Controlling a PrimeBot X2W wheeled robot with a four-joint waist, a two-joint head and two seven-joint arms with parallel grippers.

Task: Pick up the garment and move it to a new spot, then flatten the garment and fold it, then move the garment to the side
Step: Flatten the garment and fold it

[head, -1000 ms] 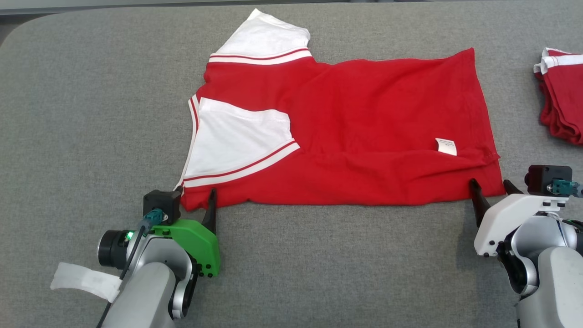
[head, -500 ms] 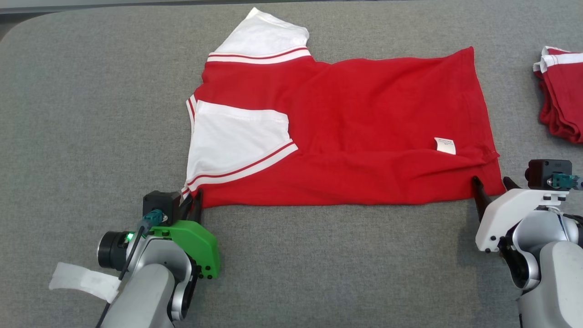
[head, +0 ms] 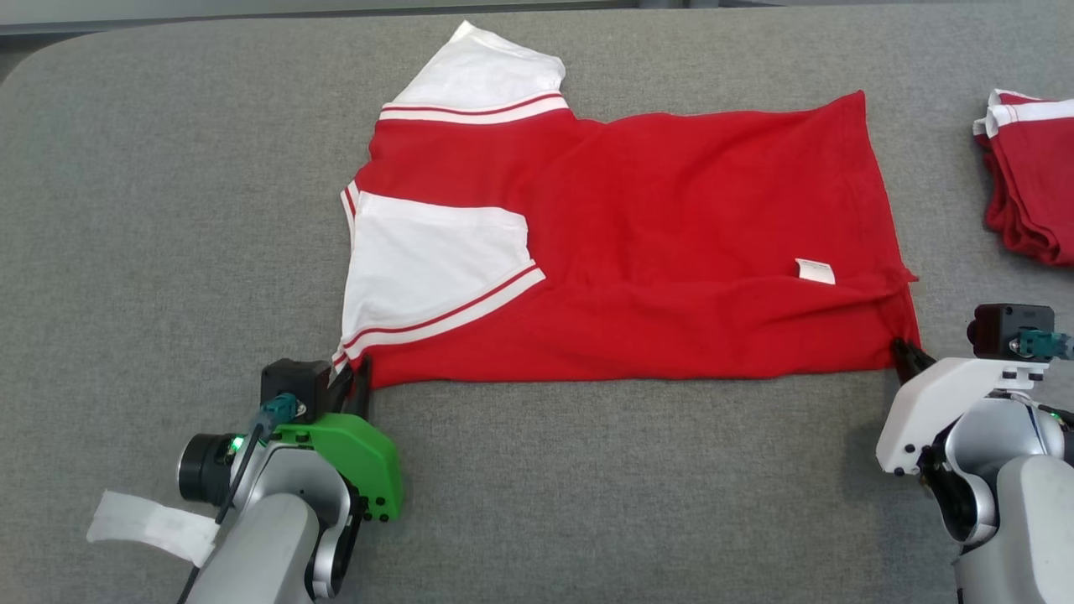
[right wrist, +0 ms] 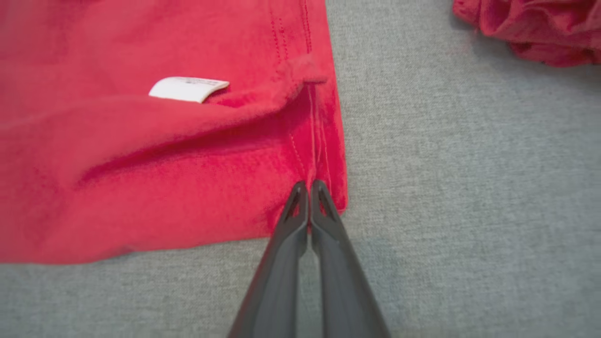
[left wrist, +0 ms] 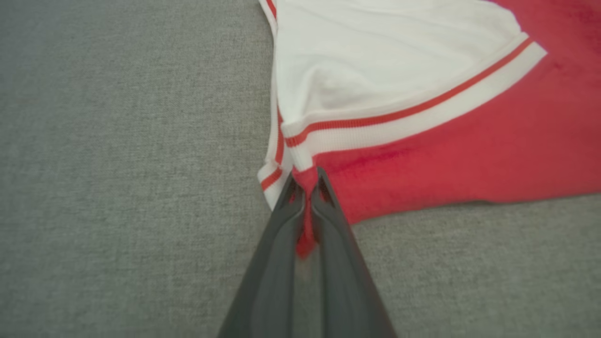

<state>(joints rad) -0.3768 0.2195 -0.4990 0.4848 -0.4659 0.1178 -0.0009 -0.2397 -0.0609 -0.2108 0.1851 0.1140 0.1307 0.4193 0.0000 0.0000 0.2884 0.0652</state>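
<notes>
The garment (head: pixel 654 243) is a red shirt with white, red-striped sleeves, lying flat on the grey table with its near long edge toward me. My left gripper (head: pixel 352 377) is shut on the garment's near left corner, below the folded-in white sleeve (head: pixel 428 260); red cloth is pinched between its fingers (left wrist: pixel 305 188). My right gripper (head: pixel 908 352) is shut on the near right hem corner (right wrist: pixel 307 188). A white care label (right wrist: pixel 188 88) lies on the red cloth near that corner.
A stack of folded red and white garments (head: pixel 1028 189) sits at the right edge of the grey table (head: pixel 168 210). The table's far edge (head: pixel 252 13) runs along the top. Open grey surface lies left of and in front of the shirt.
The left gripper shut on the left corner, then the right gripper shut on the hem corner. The shirt's near edge pulled straighter and the head view shifted slightly.
</notes>
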